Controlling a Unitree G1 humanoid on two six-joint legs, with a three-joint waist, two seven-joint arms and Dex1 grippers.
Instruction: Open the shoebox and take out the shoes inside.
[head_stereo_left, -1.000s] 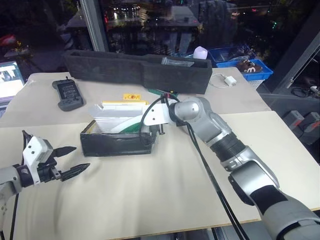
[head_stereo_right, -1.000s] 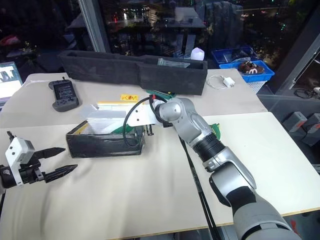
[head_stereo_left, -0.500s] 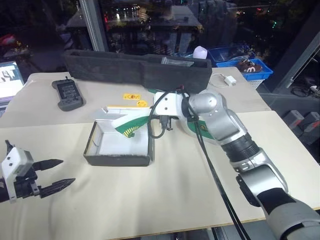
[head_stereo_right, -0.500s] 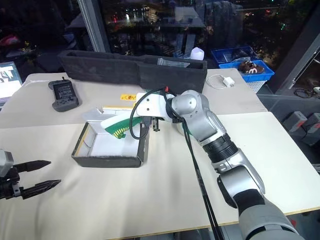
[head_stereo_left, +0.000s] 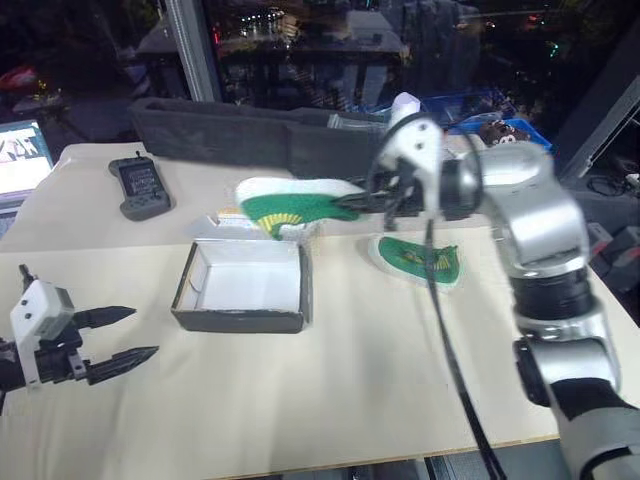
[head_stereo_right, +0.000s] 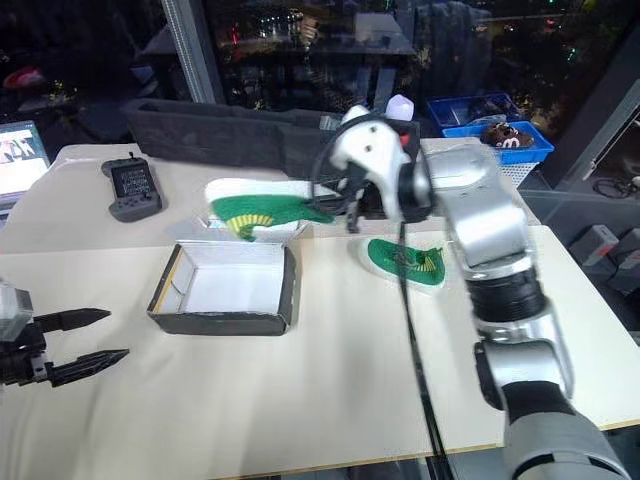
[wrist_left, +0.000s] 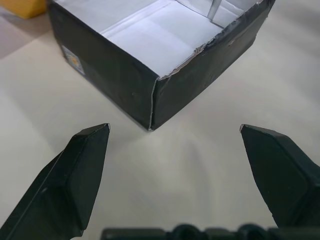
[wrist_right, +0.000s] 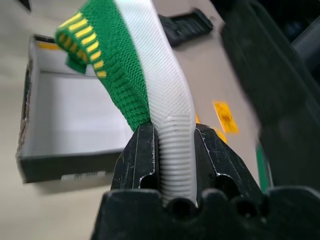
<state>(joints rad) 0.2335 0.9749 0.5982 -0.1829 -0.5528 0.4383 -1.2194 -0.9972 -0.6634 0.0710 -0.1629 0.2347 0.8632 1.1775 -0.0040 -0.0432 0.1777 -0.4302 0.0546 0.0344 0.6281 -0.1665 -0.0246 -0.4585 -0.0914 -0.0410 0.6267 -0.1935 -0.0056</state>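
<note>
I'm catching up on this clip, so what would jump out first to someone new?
The right gripper holds a white and green shoe in the air behind the open, empty shoebox. The second shoe lies sole down on the table, right of the box.

the shoebox (head_stereo_left: 245, 293) looks like cardboard, its dark grey sides matt, with a torn, fraying edge at one corner in the left wrist view; the white inside is smooth paper. the shoe (wrist_right: 150, 95) pinched in the right hand (wrist_right: 172, 150) has a ribbed white rubbery edge and a green knitted cloth face with yellow stitches. the second shoe (head_stereo_left: 418, 258), right of centre in the left eye view, shows a green knitted upper. the left hand (wrist_left: 175, 150) has matt black plastic fingers (wrist_left: 75, 185). the counter (head_stereo_left: 330, 400) is smooth, pale and matt. the long tray (head_stereo_left: 270, 140) at the upper middle looks like rough black foam.
</note>
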